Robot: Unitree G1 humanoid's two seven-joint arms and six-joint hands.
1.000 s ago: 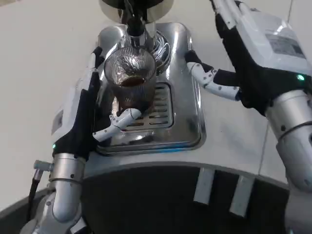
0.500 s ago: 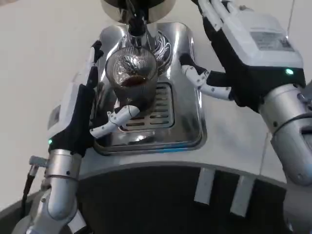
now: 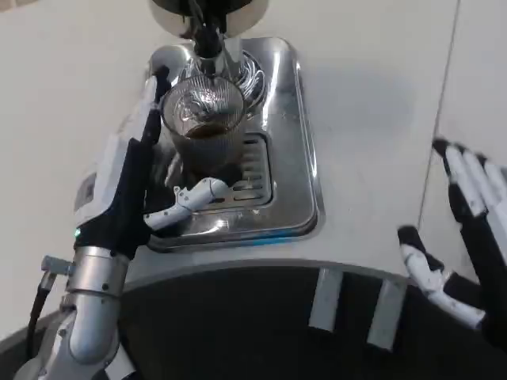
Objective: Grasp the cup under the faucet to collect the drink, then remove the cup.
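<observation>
A ribbed glass cup [image 3: 203,127] with dark drink in its bottom stands on the steel drip tray [image 3: 297,170], right under the black faucet [image 3: 207,39]. My left hand [image 3: 139,178] stands open around the cup from the left, thumb across its base at the front and fingers up along its far side. My right hand [image 3: 463,237] hangs at the lower right, well away from the tray, with its fingers spread and nothing in them.
The slotted grate [image 3: 252,170] lies under and to the right of the cup. The white counter [image 3: 380,119] runs to the right of the tray. A dark curved front edge [image 3: 238,309] with two pale tabs crosses the bottom.
My right hand has pulled back from the faucet area down to the lower right. The left hand stays open around the cup. The picture has shifted slightly.
</observation>
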